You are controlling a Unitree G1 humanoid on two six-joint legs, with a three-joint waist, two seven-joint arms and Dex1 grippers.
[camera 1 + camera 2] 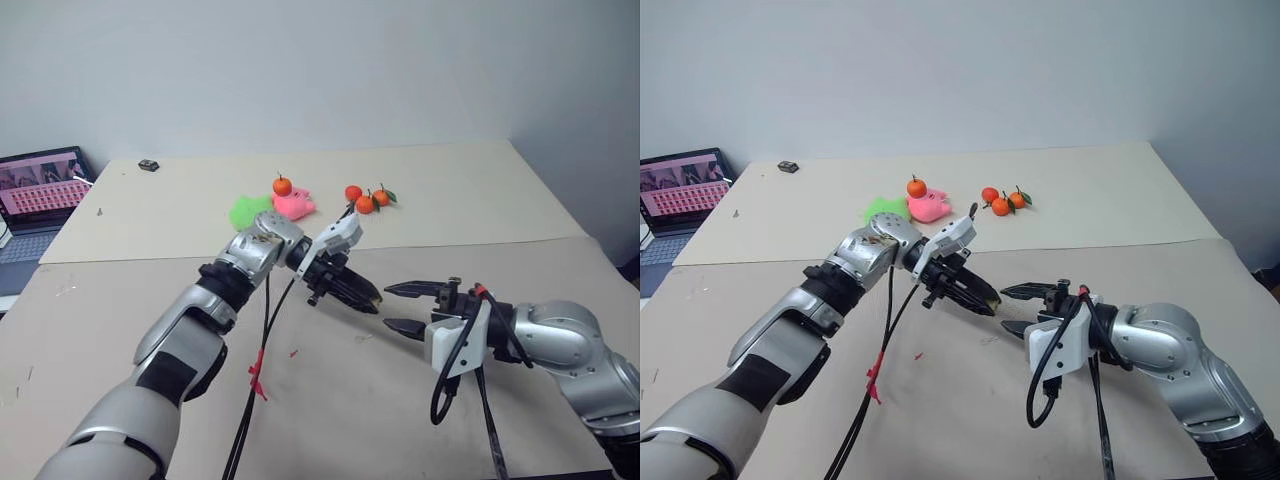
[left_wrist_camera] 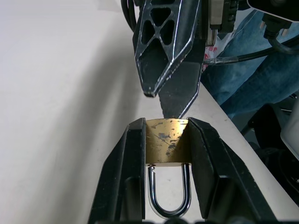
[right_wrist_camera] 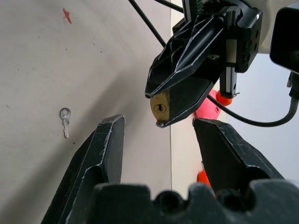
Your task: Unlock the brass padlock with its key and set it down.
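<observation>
— Black fingers (image 2: 135, 172) are right up close, and they squeeze the brass padlock (image 2: 166, 142) from both sides. See its silvery shackle (image 2: 169, 196) looping back between them?

— Yes! So the left end effector (image 1: 362, 295) has hold of the padlock?

— It does. Its fingers are pressed tight on the gold body, up in the air above the table (image 1: 480, 200).

— What about the right end effector (image 1: 405, 307)?

— That one is just beside the padlock and points at it. Its two fingers stand apart with nothing between them. It does not touch the padlock.

— I can see the little keyhole (image 3: 160, 108) on the padlock's end, facing the right end effector.

— Right. And look down on the table below the padlock. A tiny silver key (image 3: 65, 121) lies flat there, all by itself.

— Is the key in the padlock?

— No, the key is well apart from it, on the table.

— What is that red speck (image 1: 293, 352) on the table?

— Just a small red bit near the key. I cannot tell what it is.

— And farther back from the padlock?

— Little oranges (image 1: 366, 198), a pink toy (image 1: 294, 206) and a green thing (image 1: 248, 211) sit together. One orange (image 1: 282, 185) is by the pink toy. A laptop (image 1: 40, 200) is far off past the table's edge.
</observation>
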